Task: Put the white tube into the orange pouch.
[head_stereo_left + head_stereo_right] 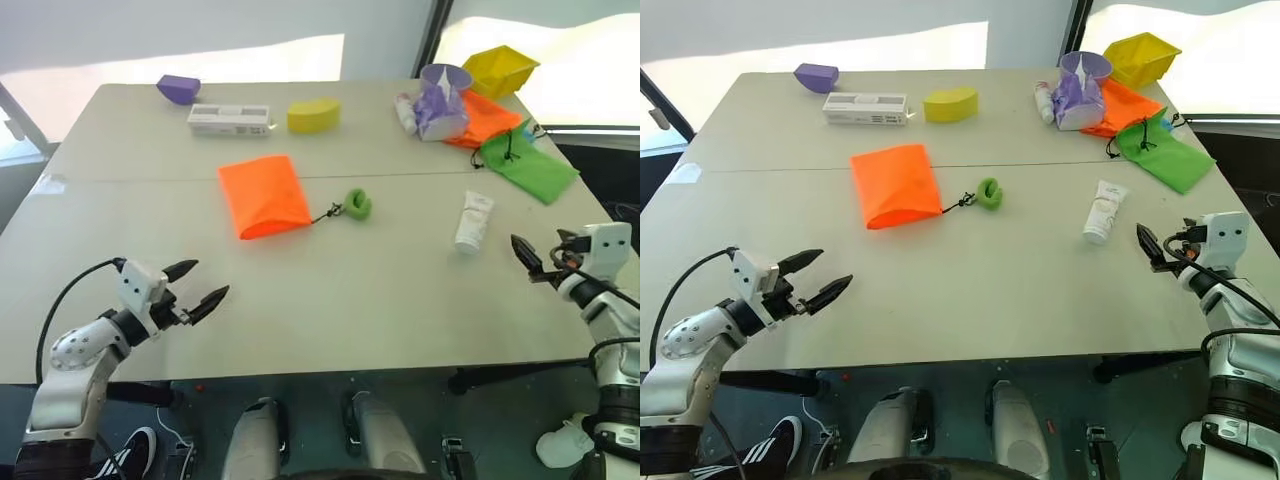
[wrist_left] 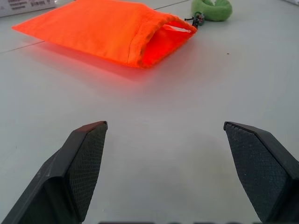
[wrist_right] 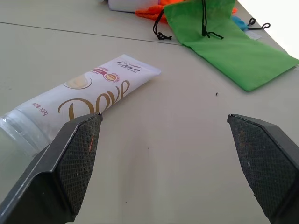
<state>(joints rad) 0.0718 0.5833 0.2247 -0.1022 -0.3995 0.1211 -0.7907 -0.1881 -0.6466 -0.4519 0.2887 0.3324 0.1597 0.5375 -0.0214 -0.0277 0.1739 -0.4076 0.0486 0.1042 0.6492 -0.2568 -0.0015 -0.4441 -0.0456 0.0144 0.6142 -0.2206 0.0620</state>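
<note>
Tube (image 1: pixel 473 221) lies flat on table (image 1: pixel 330 290), right side, well apart from pouch (image 1: pixel 264 195) at centre-left. Left gripper (image 1: pixel 197 286) near-left, fingers apart, empty. Right gripper (image 1: pixel 530 263) near-right, just beside tube, fingers apart, empty.

The left arm (image 1: pixel 75 355), at the lower left of the head views, is built of rounded silver-grey shells with a white box-shaped wrist block; a black cable loops from the wrist back along the forearm; the left gripper (image 1: pixel 196 287) carries two black, tapering fingers with cross-hatched textured pads (image 2: pixel 86 165); the right arm (image 1: pixel 608 300), lower right, repeats this; white wrist block, black cables, the right gripper (image 1: pixel 527 260) likewise black-fingered.
</note>
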